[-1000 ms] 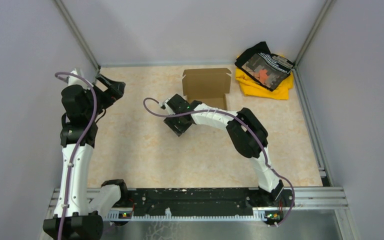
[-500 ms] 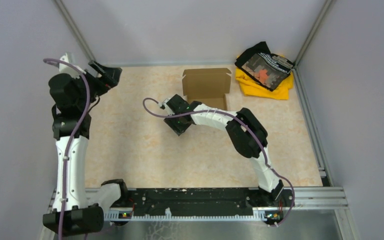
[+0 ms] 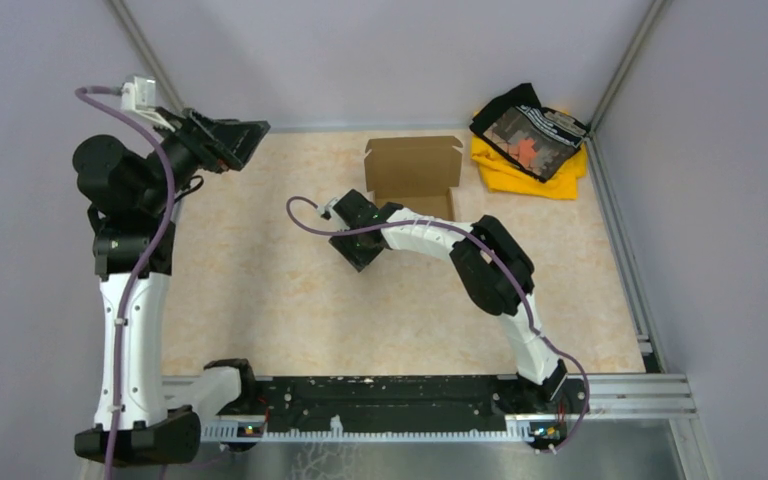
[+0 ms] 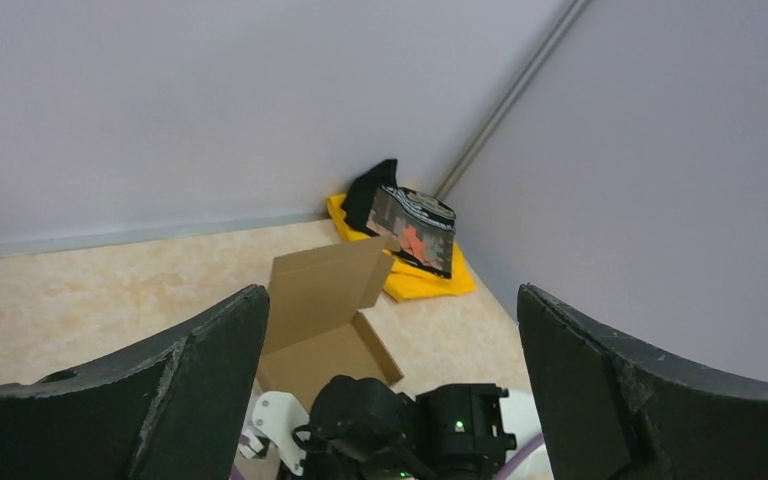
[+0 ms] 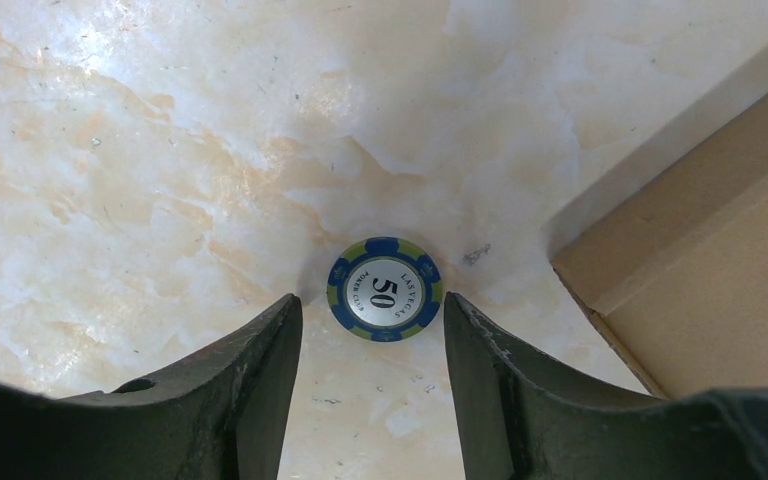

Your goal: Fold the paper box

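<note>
The paper box is plain brown cardboard and lies open at the back middle of the table, with its lid flap raised. In the left wrist view the paper box sits beyond the right arm's wrist. My left gripper is held high at the back left, pointing towards the box, jaws wide open and empty. My right gripper hangs low over the table, just left of the box's near corner. It is open, and a blue and green poker chip lies flat on the table between its tips, untouched.
A yellow and black cloth pile fills the back right corner. Grey walls close in the table on three sides. A metal rail carrying the arm bases runs along the near edge.
The left arm has risen and moved its open gripper towards the back wall. The right gripper's jaws have narrowed a little over the chip; the box has not moved.
</note>
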{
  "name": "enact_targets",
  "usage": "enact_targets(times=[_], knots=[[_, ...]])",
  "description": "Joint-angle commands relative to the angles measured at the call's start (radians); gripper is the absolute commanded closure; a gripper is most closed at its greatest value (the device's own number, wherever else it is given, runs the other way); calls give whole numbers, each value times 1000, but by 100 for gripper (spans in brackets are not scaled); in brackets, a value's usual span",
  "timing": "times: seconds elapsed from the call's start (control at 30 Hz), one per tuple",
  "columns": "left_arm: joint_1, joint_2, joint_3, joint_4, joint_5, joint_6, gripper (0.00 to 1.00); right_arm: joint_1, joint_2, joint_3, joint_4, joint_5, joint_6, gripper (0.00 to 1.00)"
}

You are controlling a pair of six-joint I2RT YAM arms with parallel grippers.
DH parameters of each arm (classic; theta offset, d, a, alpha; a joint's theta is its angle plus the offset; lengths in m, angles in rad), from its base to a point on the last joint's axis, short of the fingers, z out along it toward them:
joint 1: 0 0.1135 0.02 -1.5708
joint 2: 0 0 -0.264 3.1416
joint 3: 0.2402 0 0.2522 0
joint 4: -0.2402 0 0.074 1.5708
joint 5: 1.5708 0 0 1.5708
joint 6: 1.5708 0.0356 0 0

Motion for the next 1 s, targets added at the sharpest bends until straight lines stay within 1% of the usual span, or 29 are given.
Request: enact_targets(times=[0.0,0.17,0.3,0.37,0.43,0.5,0.8,0.9,0.97], knots=[[-94,11,12,-40,8,71,1,-4,32,18,12,-14,13,47],[-228,35,27,-110,-97,153,1,-4,43,19,9,-14,12,48],[-250,29,14,-127,-134,172,1,-4,57,21,8,-34,15,48],[-252,25,5,-129,-137,174,1,-4,61,23,8,-40,15,44],[-252,22,-7,-129,-138,174,1,-4,64,26,7,-36,15,37],[-252,19,-15,-129,-143,174,1,-5,65,28,6,-34,15,35],[-253,8,-29,-129,-158,178,1,-6,81,47,-6,-22,14,37],[-253,5,-32,-130,-164,180,1,-6,81,41,-8,-22,15,43],[-253,4,-34,-129,-167,180,1,-8,81,37,-13,2,14,44]])
